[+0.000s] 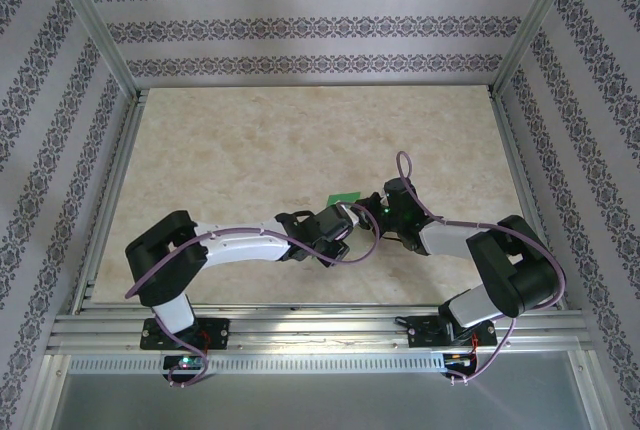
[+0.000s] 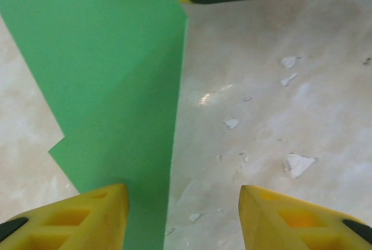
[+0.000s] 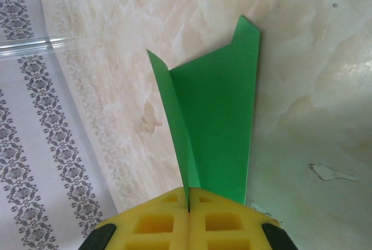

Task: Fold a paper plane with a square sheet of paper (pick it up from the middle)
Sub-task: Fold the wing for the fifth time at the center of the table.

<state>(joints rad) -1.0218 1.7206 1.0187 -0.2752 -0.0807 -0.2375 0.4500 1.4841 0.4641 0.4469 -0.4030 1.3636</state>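
Right end effector (image 3: 189, 192) is pinching its two yellow fingers fully together on one narrow end of the green sheet of paper (image 3: 215, 122), at the bottom centre of the right wrist frame. From that grip the sheet is fanning out toward the top of the frame. It is already folded: a broad flat panel is lying to the right and a thinner flap is standing up along a crease on the left. Its far edge is ending in a small pointed corner at the upper right. In the left wrist frame, the left end effector (image 2: 183, 189) is standing partly open and gripping nothing. One yellow finger is sitting at the lower left, overlapping the paper's edge, and the other is sitting at the lower right over the bare surface (image 2: 279, 99). The paper is filling the left half of that frame, and the right end effector's closed fingers are clamping it at the top edge. From the top camera, both arms are meeting just right of the frame's centre over the pale marbled surface, with the paper showing as a small green patch between their tips. Whether the paper is touching the surface is unclear.
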